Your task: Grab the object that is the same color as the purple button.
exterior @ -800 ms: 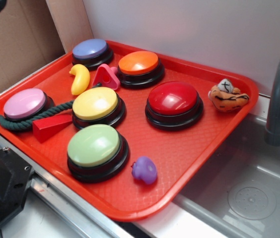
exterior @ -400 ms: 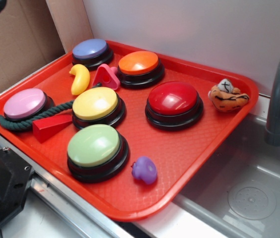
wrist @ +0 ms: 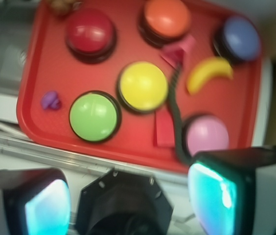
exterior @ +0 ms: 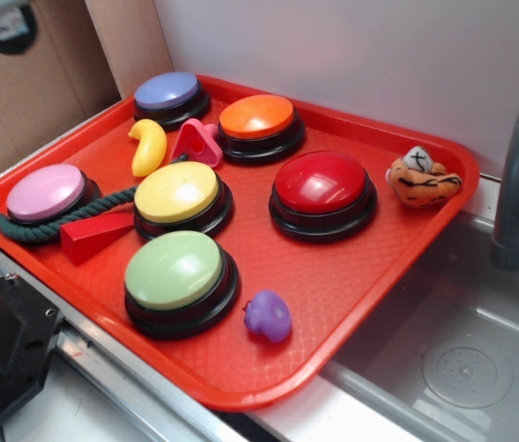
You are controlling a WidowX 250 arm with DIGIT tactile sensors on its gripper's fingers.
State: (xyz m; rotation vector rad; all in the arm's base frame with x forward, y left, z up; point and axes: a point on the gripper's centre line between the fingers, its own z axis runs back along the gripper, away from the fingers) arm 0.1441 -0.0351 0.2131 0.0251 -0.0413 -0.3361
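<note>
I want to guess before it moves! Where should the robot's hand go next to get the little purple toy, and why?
Probably it should travel across the tray toward the small purple toy and stop above it. The hand is open and empty, high up off the tray's edge by the pink button. The toy lies alone beside the green button, far from the purple button.

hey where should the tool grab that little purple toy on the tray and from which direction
Judging from both views, take the purple toy across its rounded body, coming straight down from above. It sits low and lumpy on the red tray; the green button stands close on one side, so close the tool along the freer direction.
</note>
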